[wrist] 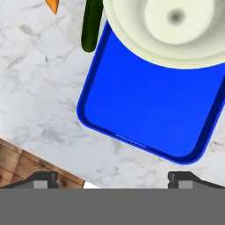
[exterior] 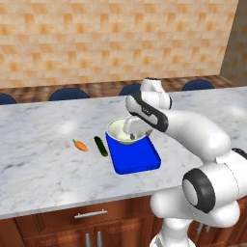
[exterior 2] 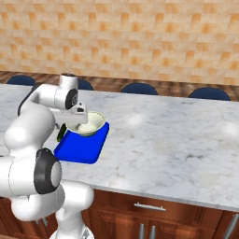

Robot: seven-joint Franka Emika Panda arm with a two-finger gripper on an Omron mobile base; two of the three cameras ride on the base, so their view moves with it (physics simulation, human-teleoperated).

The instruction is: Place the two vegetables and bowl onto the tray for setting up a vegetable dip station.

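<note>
The tool (wrist: 112, 178) shows as two dark fingertips at the bottom of the hand view, spread wide with nothing between them; in both base views it shows below the hand, at the bowl. Just past the tips lies the tray (wrist: 149, 110), flat on the marble surface (wrist: 39, 101), its near rounded corners clear but its far end buried under the bowl (wrist: 176, 30). The bowl sits on the tray's far end and overhangs the rim there; its top is cut off by the hand view's edge, and in the left base view the wrist hides its right side. The cucumber (wrist: 91, 24) lies on the surface just beside the tray's left rim, touching or nearly touching it, I cannot tell which, with its far end cut off. The carrot (wrist: 52, 5) is only an orange tip at the frame's edge; the left base view shows it whole, near the cucumber and farther from the tray. A wood cabinet front (wrist: 26, 165) edges the surface.
</note>
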